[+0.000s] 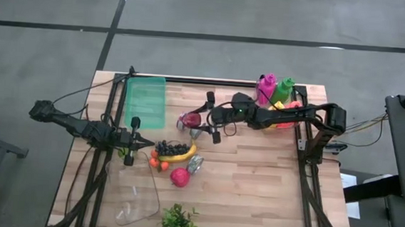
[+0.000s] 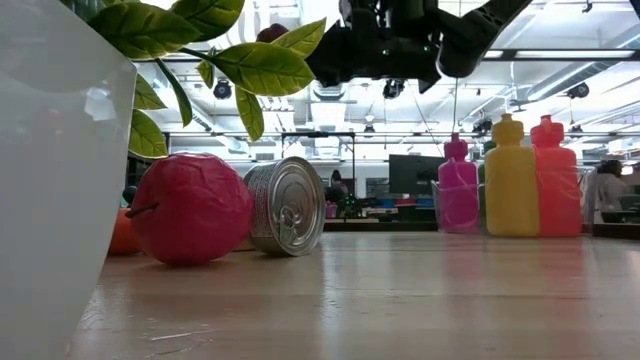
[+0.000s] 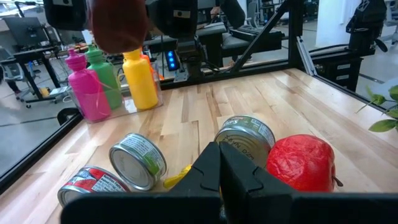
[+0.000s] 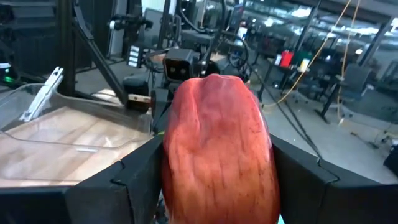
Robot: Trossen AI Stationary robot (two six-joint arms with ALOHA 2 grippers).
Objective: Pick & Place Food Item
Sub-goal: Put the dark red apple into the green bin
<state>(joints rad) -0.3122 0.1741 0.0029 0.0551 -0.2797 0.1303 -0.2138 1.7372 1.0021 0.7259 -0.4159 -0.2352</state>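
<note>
Right gripper: my jaws clamp a red apple, raised above the counter, near the green tray.
Left gripper: fully closed, empty, raised beside the banana and grapes.
Counter items: red pomegranate-like fruit touching a tin can; coloured bottles at the far edge.
</note>
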